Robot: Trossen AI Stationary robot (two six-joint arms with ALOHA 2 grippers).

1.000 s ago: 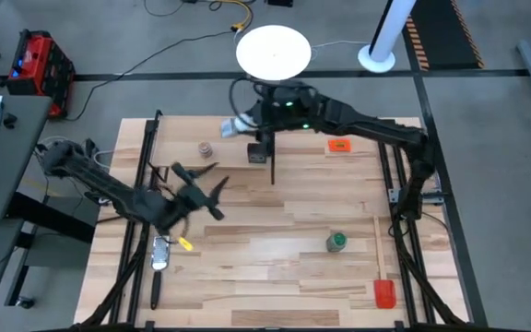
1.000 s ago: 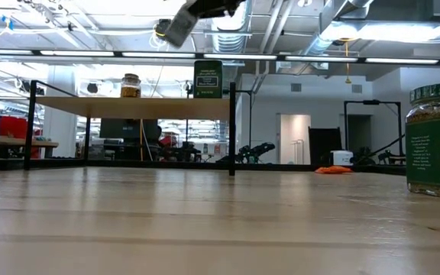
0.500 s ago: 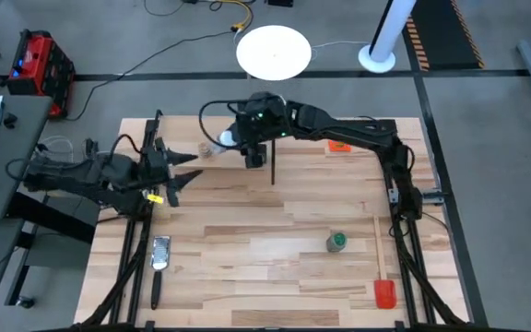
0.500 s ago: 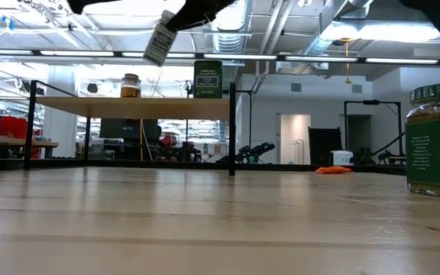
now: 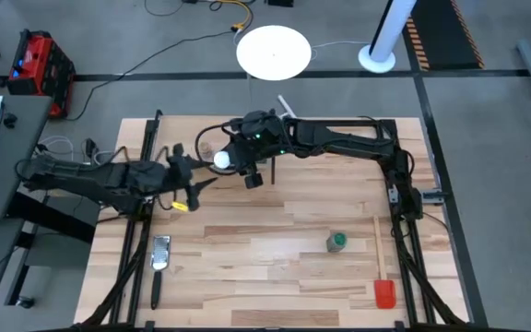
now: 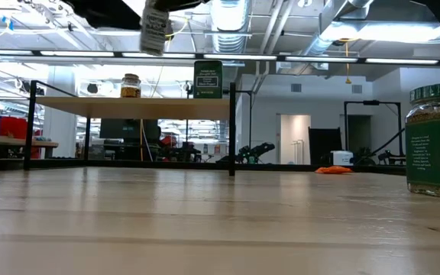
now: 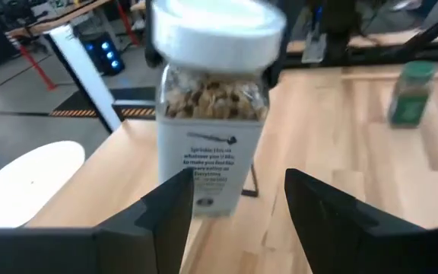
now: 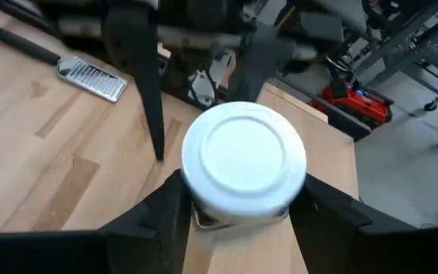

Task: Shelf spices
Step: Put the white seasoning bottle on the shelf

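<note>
Low view showed two spices shelved; right pincer (image 8: 238, 209) clasped white-lidded jar (image 8: 243, 164) above shelf (image 6: 132, 108), left pincer (image 7: 234, 202) gaping beside it, green-lidded jar (image 6: 436, 141) well off on worktop (image 6: 205, 221)

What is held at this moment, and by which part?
The right hand grips the clear jar with white lid by its sides just under the lid, aloft. The left hand, open, holds nothing.

Table (image 5: 275, 267): I see bare light-wood planks.
Shelf (image 6: 128, 108): far side, around 12 o'clock; I see a brownish jar (image 6: 131, 85) and a black tin (image 6: 208, 79) on it.
Green-lidded jar (image 5: 337, 242): on the table, 4 o'clock.
Spatula (image 5: 382, 277): 4 o'clock edge.
Grater (image 5: 160, 252): 8 o'clock.
</note>
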